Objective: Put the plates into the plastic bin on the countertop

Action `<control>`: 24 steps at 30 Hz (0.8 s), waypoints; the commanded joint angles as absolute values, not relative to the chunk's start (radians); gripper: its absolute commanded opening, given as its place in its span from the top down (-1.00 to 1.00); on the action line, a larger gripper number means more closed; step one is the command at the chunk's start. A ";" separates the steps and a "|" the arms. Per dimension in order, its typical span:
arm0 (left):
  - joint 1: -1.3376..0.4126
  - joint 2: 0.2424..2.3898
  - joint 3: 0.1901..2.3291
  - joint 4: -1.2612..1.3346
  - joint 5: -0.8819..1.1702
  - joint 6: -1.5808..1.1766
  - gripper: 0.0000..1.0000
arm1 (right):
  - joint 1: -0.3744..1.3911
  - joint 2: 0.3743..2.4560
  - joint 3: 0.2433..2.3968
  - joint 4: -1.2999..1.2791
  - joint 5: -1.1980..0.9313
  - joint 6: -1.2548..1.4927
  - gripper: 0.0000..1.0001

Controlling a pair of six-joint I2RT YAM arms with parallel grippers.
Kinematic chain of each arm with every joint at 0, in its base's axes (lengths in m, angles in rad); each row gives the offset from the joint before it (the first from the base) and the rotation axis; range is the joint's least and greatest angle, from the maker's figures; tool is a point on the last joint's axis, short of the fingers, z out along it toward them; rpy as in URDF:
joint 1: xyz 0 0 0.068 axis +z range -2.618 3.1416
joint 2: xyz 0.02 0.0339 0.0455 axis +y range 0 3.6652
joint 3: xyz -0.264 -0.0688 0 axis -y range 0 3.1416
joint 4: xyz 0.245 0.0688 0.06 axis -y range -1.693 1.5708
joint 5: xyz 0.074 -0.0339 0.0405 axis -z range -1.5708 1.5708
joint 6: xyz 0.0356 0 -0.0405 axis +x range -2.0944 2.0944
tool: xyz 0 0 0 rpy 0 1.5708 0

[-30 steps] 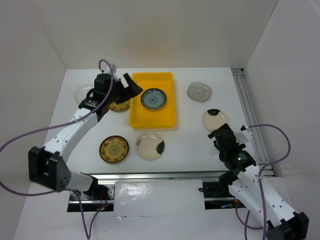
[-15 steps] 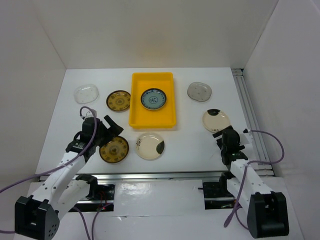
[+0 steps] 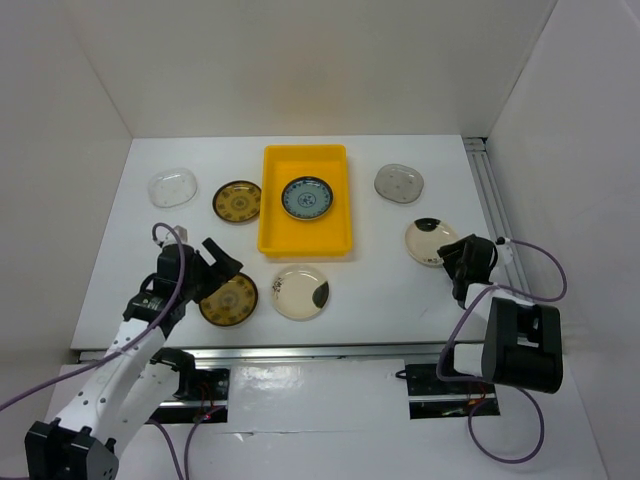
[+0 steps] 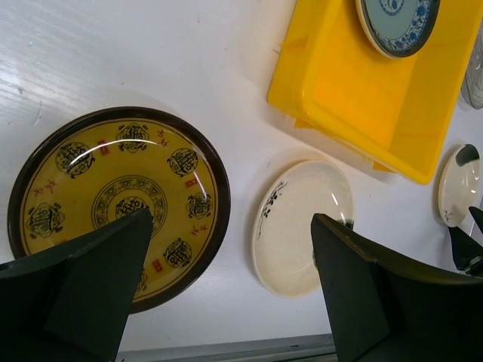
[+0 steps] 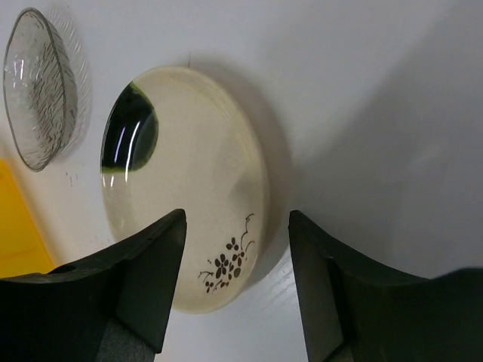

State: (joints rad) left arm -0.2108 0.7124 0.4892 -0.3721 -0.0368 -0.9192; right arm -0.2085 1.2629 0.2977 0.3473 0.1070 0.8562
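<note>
At the right edge of the countertop [image 3: 380,290]: right gripper [image 5: 235,219] at the rim of the right cream plate [image 5: 181,173].
Your right jaws stand partly apart, astride that plate's near edge; whether they touch it cannot be told. Your left gripper [image 4: 230,219] hangs spread wide above 1 gold-brown plate [image 4: 113,196] at front left. The yellow bin [image 3: 275,235] holds 1 blue patterned plate [image 3: 306,197]. 6 plates lie outside it, among them the front cream plate [image 3: 300,292] just before the bin.
</note>
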 commanded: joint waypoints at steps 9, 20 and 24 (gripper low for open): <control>-0.206 0.667 0.614 -0.524 -0.069 -0.896 -1.00 | -0.225 1.328 0.298 0.256 0.032 0.822 0.28; -0.206 0.608 0.687 -0.658 -0.120 -0.887 -1.00 | -0.215 1.241 0.317 0.194 0.032 0.811 1.00; -0.206 0.589 0.687 -0.703 -0.115 -0.911 -1.00 | -0.177 1.065 0.382 0.077 0.067 0.841 1.00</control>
State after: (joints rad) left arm -0.2108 0.6098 0.6514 -0.6563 -0.1070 -0.9154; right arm -0.2039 1.1709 0.3107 0.2077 0.0288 0.8467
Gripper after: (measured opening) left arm 1.000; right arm 0.092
